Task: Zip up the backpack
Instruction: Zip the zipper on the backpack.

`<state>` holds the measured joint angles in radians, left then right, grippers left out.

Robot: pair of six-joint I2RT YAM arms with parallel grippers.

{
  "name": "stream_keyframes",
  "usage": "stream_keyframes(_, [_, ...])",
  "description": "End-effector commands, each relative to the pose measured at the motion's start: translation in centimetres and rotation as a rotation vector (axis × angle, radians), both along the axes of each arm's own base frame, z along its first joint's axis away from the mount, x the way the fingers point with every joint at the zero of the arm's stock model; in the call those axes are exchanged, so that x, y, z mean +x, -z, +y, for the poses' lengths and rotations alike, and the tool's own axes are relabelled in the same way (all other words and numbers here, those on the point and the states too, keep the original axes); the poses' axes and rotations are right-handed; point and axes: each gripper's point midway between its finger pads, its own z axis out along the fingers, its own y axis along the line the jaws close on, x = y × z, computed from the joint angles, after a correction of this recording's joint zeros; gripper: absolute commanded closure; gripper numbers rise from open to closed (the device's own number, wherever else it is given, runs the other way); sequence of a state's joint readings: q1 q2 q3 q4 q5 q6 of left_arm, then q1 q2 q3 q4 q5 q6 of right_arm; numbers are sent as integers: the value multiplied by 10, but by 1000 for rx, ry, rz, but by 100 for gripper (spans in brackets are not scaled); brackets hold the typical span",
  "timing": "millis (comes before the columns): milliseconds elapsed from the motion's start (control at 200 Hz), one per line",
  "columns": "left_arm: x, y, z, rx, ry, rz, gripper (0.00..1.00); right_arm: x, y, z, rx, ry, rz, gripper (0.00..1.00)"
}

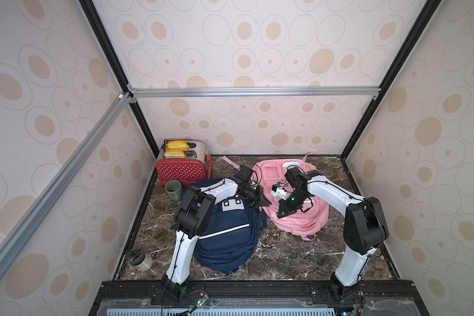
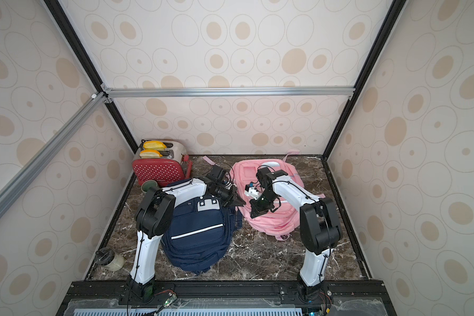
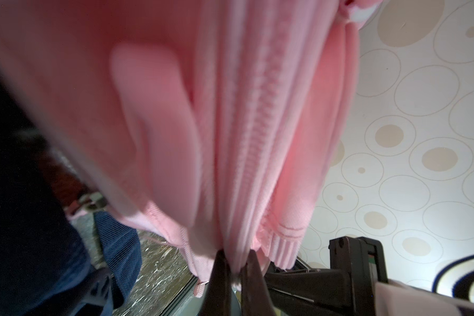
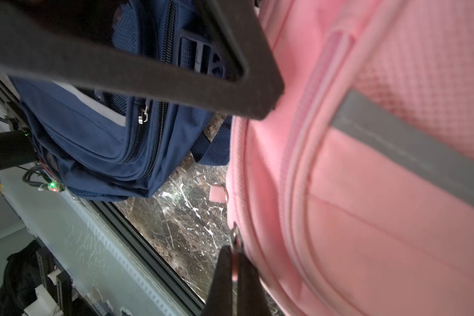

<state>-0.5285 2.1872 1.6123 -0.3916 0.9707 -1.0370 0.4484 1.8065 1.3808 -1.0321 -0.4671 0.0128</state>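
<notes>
On the marble table, the pink backpack lies toward the back right, with the navy backpack just beside it. My left gripper pinches the pink backpack's fabric by its zipper. My right gripper is clamped on the small pink zipper pull.
</notes>
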Motion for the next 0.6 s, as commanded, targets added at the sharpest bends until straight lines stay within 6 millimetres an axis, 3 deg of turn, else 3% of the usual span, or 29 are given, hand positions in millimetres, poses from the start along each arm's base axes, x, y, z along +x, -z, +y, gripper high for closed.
stream_keyframes(0, [58, 2, 51, 61, -139, -81, 100, -52, 2, -63, -178, 60, 221, 100])
stream_keyframes(416, [77, 6, 74, 63, -166, -83, 100, -51, -4, -87, -144, 146, 212, 100])
stream_keyframes(591, [86, 10, 83, 72, -160, -84, 100, -36, -11, -116, -107, 285, 190, 100])
